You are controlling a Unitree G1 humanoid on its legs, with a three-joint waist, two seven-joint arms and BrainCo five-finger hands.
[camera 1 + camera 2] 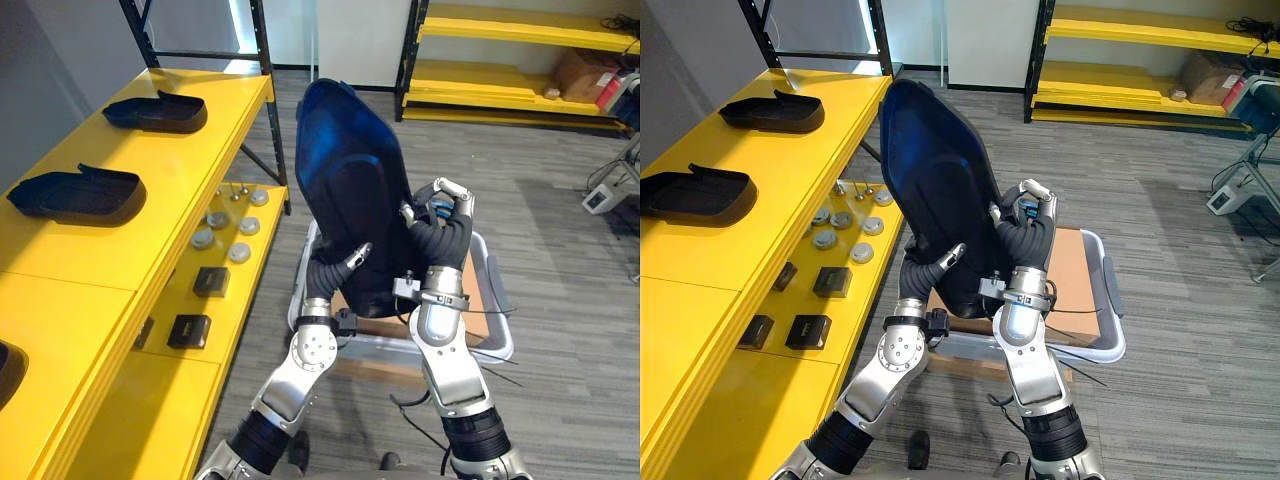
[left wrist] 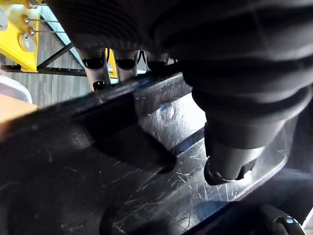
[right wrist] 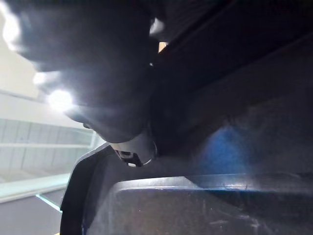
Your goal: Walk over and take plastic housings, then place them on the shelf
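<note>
I hold a large dark blue-black plastic housing (image 1: pixel 350 170) upright between both hands, above a white bin (image 1: pixel 500 335). My left hand (image 1: pixel 350 262) grips its lower left edge; in the left wrist view the fingers (image 2: pixel 100 68) hook over the rim and the thumb (image 2: pixel 230 161) presses the inner face. My right hand (image 1: pixel 445 205) is curled round the right edge, and its thumb (image 3: pixel 134 147) lies on the dark shell. The yellow shelf (image 1: pixel 150 190) runs along my left. Two more housings (image 1: pixel 157 112) (image 1: pixel 80 195) lie on its top, and part of a third (image 1: pixel 8 370) shows at the left edge.
The shelf's lower tier carries small black boxes (image 1: pixel 211 281) and several round silver parts (image 1: pixel 225 235). Brown cardboard (image 1: pixel 480 300) lies in the white bin. A second yellow rack (image 1: pixel 520 60) with a cardboard box (image 1: pixel 585 75) stands at the back, across grey carpet.
</note>
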